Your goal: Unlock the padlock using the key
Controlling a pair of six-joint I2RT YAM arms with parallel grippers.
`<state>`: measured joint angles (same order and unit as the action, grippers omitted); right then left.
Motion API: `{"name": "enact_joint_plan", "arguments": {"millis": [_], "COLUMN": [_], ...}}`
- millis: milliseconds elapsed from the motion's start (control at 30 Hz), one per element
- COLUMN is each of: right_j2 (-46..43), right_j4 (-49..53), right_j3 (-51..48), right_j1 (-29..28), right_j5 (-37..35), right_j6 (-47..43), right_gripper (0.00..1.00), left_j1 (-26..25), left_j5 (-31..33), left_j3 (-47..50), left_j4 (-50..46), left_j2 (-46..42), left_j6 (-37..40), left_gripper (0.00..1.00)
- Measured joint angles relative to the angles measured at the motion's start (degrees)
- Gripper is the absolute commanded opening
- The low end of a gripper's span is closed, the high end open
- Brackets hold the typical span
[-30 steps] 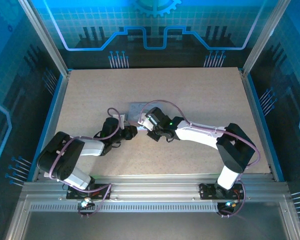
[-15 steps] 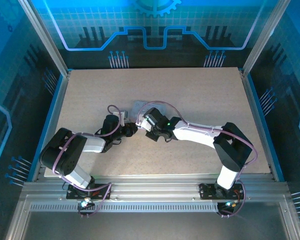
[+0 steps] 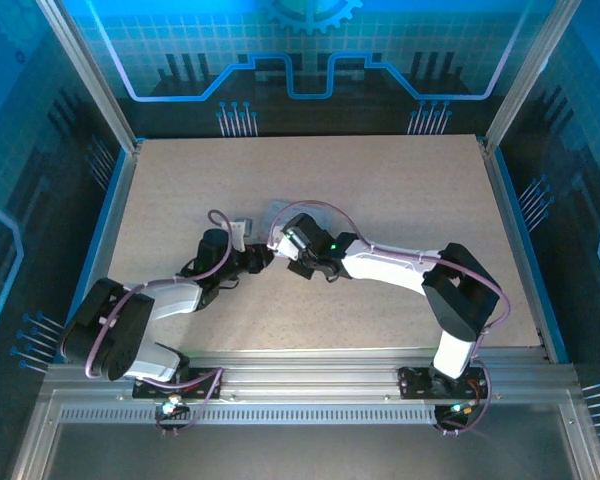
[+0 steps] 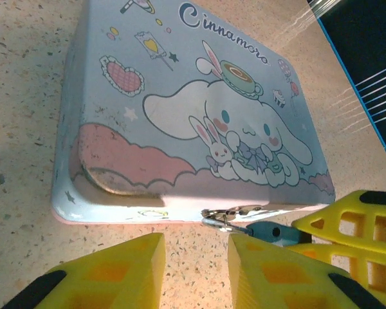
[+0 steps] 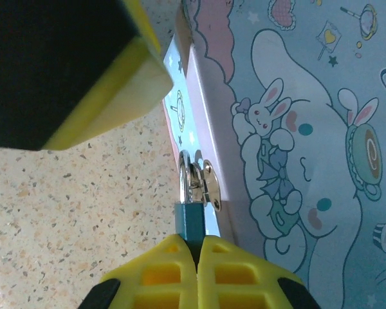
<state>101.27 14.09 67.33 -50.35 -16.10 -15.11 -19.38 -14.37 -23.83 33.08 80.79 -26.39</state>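
Note:
The padlock (image 5: 193,222) is a small blue body with a silvery shackle (image 5: 183,175) hooked through the tin's hasp. My right gripper (image 5: 197,248) is shut on the padlock body, its yellow fingers (image 4: 347,228) reaching in from the right in the left wrist view. There the padlock (image 4: 270,230) hangs at the tin's near edge. My left gripper (image 4: 196,270) stands open just in front of the shackle, with bare table between its fingers. In the top view both grippers, left (image 3: 258,258) and right (image 3: 280,250), meet at the tin (image 3: 280,214). The key is out of view.
The pale blue cartoon-printed tin (image 4: 186,109) lies flat on the speckled table (image 4: 26,193). A finger of the left gripper (image 5: 109,90) hangs close over the tin's edge in the right wrist view. Blue enclosure walls (image 3: 100,230) ring the table.
The left arm's shoulder and elbow have swung out to the left and lower, while its gripper stays by the tin. The right arm has edged slightly left, still holding the padlock.

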Motion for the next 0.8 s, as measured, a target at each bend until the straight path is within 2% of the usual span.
{"name": "enact_joint_plan", "arguments": {"millis": [800], "right_j2": [0.24], "right_j4": [-0.5], "right_j3": [0.28], "right_j1": [0.0], "right_j5": [-1.14], "right_j6": [0.72], "right_gripper": [0.0], "left_j1": [2.16], "left_j5": [-0.02], "left_j3": [2.36], "left_j4": [-0.5], "left_j2": [-0.07], "left_j6": [-0.48], "left_gripper": [0.33]}}
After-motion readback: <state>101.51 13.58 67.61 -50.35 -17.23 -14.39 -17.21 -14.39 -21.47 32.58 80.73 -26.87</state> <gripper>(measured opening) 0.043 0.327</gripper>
